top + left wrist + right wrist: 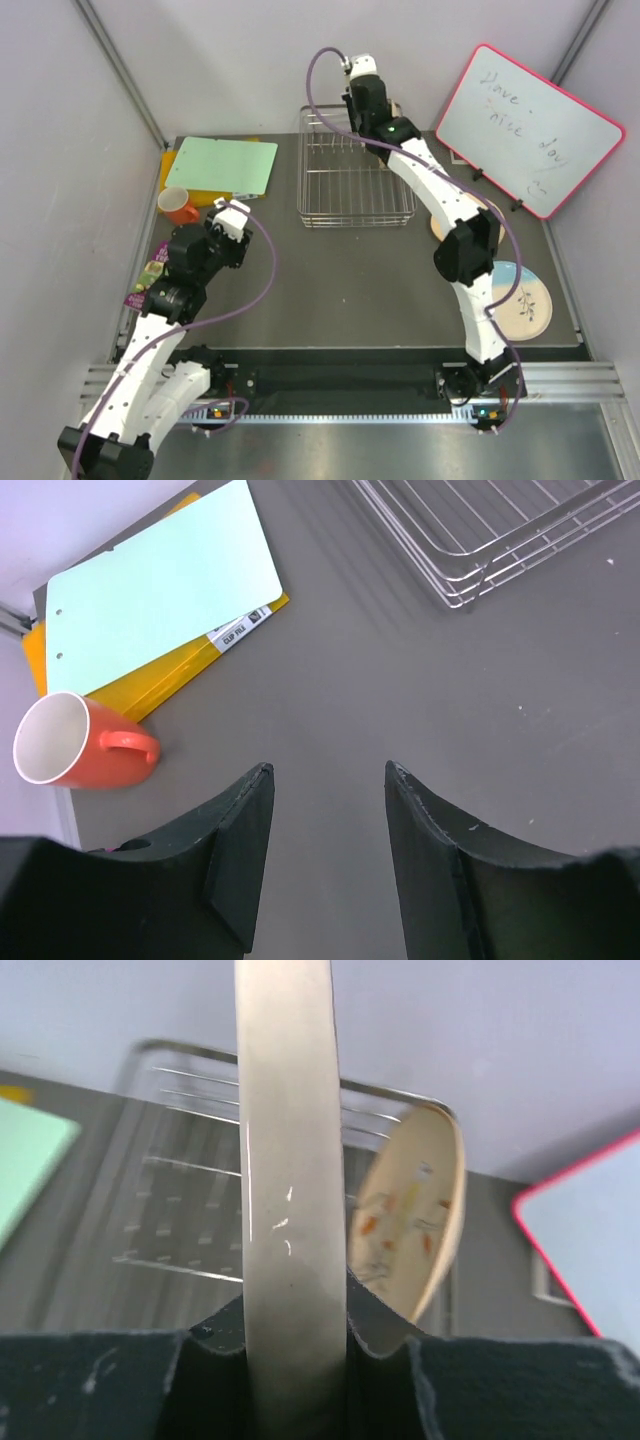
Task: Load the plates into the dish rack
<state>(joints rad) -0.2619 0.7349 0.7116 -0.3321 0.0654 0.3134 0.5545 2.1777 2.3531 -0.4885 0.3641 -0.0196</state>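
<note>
Right wrist view: right fingers [380,1335] clamp a cream round ceramic plate [290,1160] at the silver wire rack [180,1170]. Left fingers [240,850] are half open.

Silver wire on the dish rack [355,185]. Plain dull tan along the edge-on plate [290,1160], black on the right gripper [295,1330] around it. Cream on the plate leaning in the rack [415,1225], flecked with orange and brown marks, blurred. Light blue and cream with a dark twig on the plate [522,300] by the right arm. Orange-red outside, white inside on the mug [75,745]. Pale green sheet [160,590] over a yellow folder [170,670] — pink-red frame round the whiteboard [535,130].
</note>
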